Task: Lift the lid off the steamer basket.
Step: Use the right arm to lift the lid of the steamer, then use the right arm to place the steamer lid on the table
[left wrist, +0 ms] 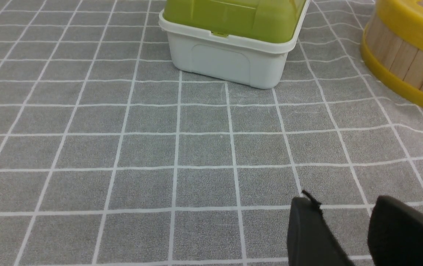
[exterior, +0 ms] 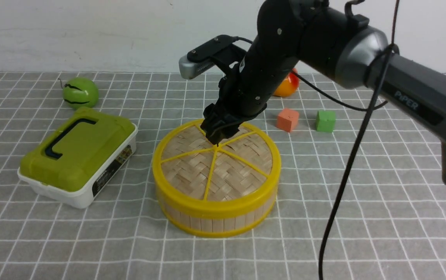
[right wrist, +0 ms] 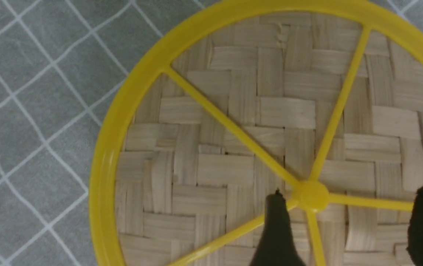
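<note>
The lid point(exterior: 192, 171) is a woven bamboo disc with a yellow rim and spokes. It sits flat on the steamer basket point(exterior: 215, 223) in the middle of the table. My right gripper point(exterior: 217, 140) is open and points down just above the lid's centre. In the right wrist view the lid point(right wrist: 233, 111) fills the frame, and the gripper point(right wrist: 350, 194) has one fingertip point(right wrist: 276, 218) right beside the small knob point(right wrist: 310, 195) and the other far off. My left gripper point(left wrist: 344, 201) is open and empty low over the cloth. The basket wall point(left wrist: 411, 62) shows at that view's edge.
A white box with an olive-green lid point(exterior: 77, 155) stands left of the basket and also shows in the left wrist view point(left wrist: 230, 59). A green fruit point(exterior: 80, 92) lies at the back left. An orange-red fruit point(exterior: 287, 87), an orange cube point(exterior: 287, 119) and a green cube point(exterior: 325, 121) lie behind. A black cable point(exterior: 347, 167) hangs from the right arm.
</note>
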`<move>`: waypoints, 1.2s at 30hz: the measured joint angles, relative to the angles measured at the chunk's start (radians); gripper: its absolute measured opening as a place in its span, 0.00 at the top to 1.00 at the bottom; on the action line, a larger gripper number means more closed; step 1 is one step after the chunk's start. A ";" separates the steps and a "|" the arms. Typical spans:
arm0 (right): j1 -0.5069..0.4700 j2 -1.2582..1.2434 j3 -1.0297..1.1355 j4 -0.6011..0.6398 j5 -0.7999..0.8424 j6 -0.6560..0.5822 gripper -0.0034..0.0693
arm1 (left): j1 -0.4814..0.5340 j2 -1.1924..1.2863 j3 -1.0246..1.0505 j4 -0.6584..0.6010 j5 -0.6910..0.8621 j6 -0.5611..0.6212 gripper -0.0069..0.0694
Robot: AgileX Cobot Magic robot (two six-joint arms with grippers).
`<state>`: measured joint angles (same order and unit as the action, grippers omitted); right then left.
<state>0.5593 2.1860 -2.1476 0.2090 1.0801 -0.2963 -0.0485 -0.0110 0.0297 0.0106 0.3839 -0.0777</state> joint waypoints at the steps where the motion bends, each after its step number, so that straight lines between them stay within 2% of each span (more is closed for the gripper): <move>1: 0.000 0.006 0.000 0.002 -0.013 0.000 0.36 | 0.000 0.000 0.000 0.000 0.000 0.000 0.60; 4: 0.000 0.022 0.000 0.004 -0.039 0.000 0.38 | 0.000 0.000 0.000 0.000 0.000 0.000 0.60; 8: 0.000 0.059 -0.001 0.008 -0.051 0.000 0.49 | 0.000 0.000 0.000 0.000 0.000 0.000 0.60; 9: 0.000 0.060 -0.001 0.008 -0.051 0.000 0.49 | 0.000 0.000 0.000 0.000 0.000 0.000 0.60; 13: 0.000 0.073 -0.003 0.020 -0.053 0.000 0.62 | 0.000 0.000 0.000 0.000 0.000 0.000 0.60; 18: 0.000 0.074 -0.008 0.030 -0.044 -0.001 0.84 | 0.000 0.000 0.000 0.000 0.000 0.000 0.60; 28: 0.000 0.018 -0.007 0.018 -0.024 0.000 0.84 | 0.000 0.000 0.000 0.000 0.000 0.000 0.60; 36: -0.001 -0.188 -0.007 -0.034 0.016 0.000 0.84 | 0.000 0.000 0.000 0.000 0.000 0.000 0.60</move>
<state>0.5585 1.9985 -2.1541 0.1746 1.0962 -0.2964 -0.0485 -0.0110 0.0297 0.0106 0.3839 -0.0777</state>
